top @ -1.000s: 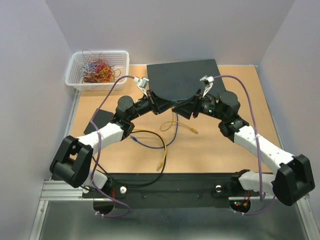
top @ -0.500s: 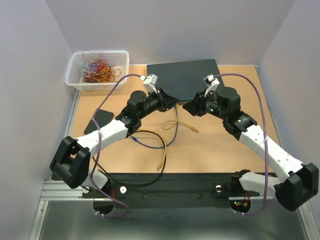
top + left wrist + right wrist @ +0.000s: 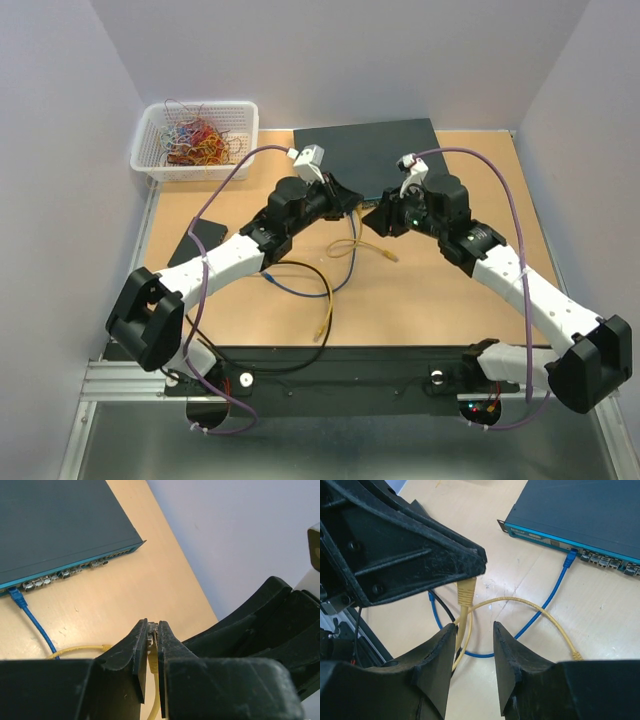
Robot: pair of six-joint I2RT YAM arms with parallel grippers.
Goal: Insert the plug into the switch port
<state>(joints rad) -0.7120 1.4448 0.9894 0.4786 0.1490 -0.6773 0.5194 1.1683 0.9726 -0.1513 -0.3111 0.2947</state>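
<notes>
The switch is a dark flat box at the back of the table, with a teal front edge and a row of ports. My left gripper is shut on the yellow plug and holds it above the table, short of the switch front. In the right wrist view the plug's yellow boot hangs below the left fingers. My right gripper is open just beneath it, with the yellow cable passing by its left finger. In the top view the right gripper faces the left one.
A blue cable is plugged into a switch port. Its slack and the yellow cable loop lie on the table with a black cable. A white basket of wires stands back left. A black pad lies left.
The left wrist has shifted toward the switch and the left arm has reached further right. The grippers, touching a second ago, now stand slightly apart. The left still holds the plug.
</notes>
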